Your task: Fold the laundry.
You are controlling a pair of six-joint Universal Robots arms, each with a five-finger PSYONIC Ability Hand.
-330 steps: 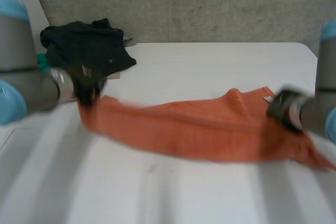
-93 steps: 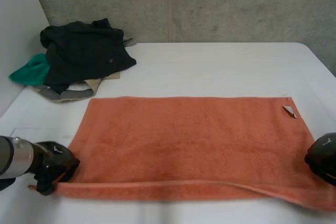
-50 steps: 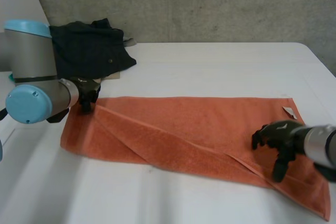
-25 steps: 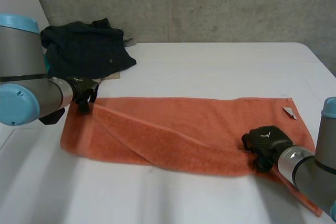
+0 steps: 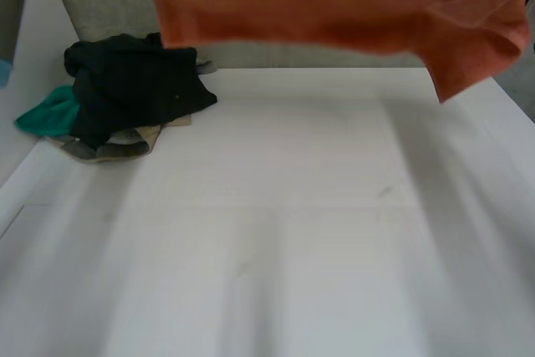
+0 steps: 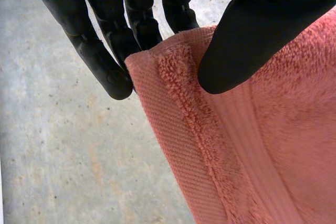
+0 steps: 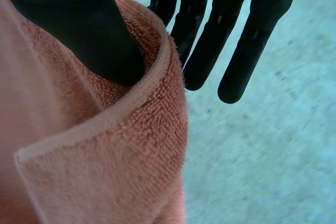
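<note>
Well, the orange towel hangs stretched high above the tabletop, soft and limp. The left hand pinches one hemmed corner and the right hand the opposite hem, probably the surest holds.

Blurred orange towel, upper part beyond the head view's top edge.
</note>
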